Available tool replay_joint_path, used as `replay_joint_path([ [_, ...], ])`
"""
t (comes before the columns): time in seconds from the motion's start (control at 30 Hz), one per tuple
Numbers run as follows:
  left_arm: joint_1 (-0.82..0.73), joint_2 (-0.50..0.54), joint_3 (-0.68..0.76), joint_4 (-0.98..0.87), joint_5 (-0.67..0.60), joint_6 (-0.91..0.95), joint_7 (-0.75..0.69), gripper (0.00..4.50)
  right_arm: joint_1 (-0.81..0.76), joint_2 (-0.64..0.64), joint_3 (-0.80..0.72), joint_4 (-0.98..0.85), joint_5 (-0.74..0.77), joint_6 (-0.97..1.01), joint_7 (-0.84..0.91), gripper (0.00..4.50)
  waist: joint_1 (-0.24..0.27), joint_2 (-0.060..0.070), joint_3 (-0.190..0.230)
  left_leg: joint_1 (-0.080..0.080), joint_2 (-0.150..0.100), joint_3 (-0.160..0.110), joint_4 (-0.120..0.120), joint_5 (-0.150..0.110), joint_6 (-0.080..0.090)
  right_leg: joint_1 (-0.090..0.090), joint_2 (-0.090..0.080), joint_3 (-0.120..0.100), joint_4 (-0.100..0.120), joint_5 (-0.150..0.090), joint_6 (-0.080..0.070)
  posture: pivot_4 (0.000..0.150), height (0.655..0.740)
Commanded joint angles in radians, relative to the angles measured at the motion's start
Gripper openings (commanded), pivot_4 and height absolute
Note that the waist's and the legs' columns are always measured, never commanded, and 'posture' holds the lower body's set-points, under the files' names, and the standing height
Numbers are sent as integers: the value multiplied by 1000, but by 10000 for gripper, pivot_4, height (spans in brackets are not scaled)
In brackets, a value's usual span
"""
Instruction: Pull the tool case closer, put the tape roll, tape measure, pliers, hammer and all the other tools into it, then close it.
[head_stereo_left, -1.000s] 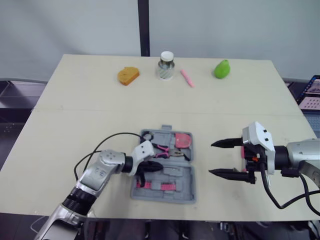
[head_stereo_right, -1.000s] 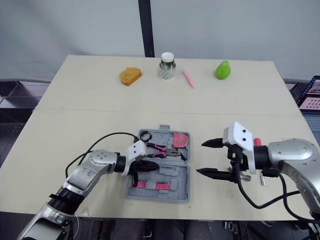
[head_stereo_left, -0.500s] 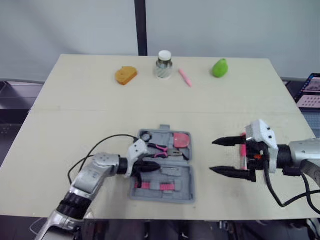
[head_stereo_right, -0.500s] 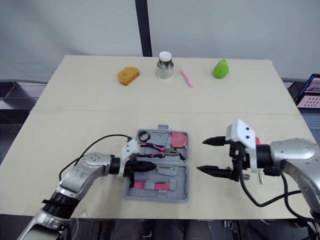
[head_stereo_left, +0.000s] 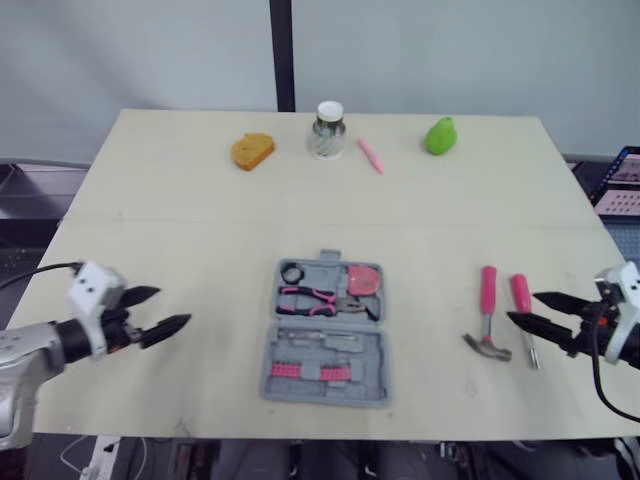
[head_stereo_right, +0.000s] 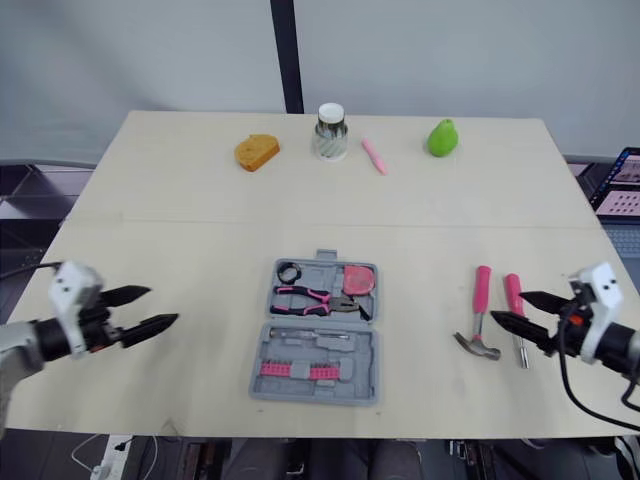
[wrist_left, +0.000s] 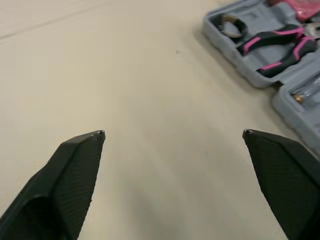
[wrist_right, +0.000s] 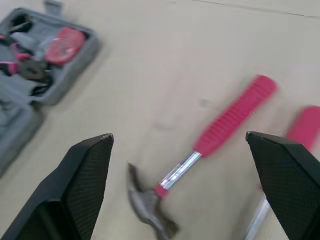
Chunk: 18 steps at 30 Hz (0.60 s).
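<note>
The grey tool case (head_stereo_left: 325, 332) lies open at the table's middle front. Its far half holds a black tape roll (head_stereo_left: 292, 272), a pink tape measure (head_stereo_left: 365, 280) and pink-handled pliers (head_stereo_left: 322, 299); its near half holds a row of pink bits (head_stereo_left: 291, 370). A pink-handled hammer (head_stereo_left: 486, 313) and a pink screwdriver (head_stereo_left: 524, 309) lie on the table right of the case. My left gripper (head_stereo_left: 171, 307) hovers open, well left of the case, holding nothing. At the right edge my right gripper (head_stereo_left: 522, 307) is open and empty, its tips beside the screwdriver. The right wrist view has the hammer (wrist_right: 225, 127) between the fingers.
Along the table's far edge stand an orange bread-shaped piece (head_stereo_left: 252, 151), a white-lidded jar (head_stereo_left: 328, 129), a pink pen (head_stereo_left: 372, 155) and a green pear (head_stereo_left: 440, 136). A laptop (head_stereo_left: 624, 177) sits beyond the right edge. Bare tabletop lies between the case and my left gripper.
My left gripper has left the case, drawn back far to the left and opened. My right gripper has pulled back to the right, uncovering the hammer and screwdriver.
</note>
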<state>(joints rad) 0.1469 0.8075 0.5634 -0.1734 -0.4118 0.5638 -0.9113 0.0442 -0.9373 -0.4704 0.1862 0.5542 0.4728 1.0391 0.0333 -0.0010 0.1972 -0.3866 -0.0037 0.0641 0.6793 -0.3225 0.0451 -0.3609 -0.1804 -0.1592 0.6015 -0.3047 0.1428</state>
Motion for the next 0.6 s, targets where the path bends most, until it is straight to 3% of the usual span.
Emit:
replay_joint_path([
  [0.03, 74, 6, 118, 49, 6, -59, 6, 44521, -21, -25, -35, 162, -66, -124, 11, 45000, -6, 1, 0, 0, 0, 0, -1, 0, 0, 0, 0, 0, 0, 0, 0, 1500, 7400],
  [0.3, 129, -24, 179, 154, 4, -168, 38, 44521, -146, -29, -5, 439, -160, -268, -3, 45000, -19, 1, 1, 1, 1, 1, -3, 0, -1, -1, 0, 1, -1, 0, 0, 1500, 7400],
  [0.6, 144, -36, 158, 141, -1, -176, 59, 44521, -197, -22, 10, 475, -181, -289, 15, 45000, -32, 2, 1, 1, 0, 1, -4, 0, -1, -1, -1, 0, -1, 0, 0, 1500, 7400],
])
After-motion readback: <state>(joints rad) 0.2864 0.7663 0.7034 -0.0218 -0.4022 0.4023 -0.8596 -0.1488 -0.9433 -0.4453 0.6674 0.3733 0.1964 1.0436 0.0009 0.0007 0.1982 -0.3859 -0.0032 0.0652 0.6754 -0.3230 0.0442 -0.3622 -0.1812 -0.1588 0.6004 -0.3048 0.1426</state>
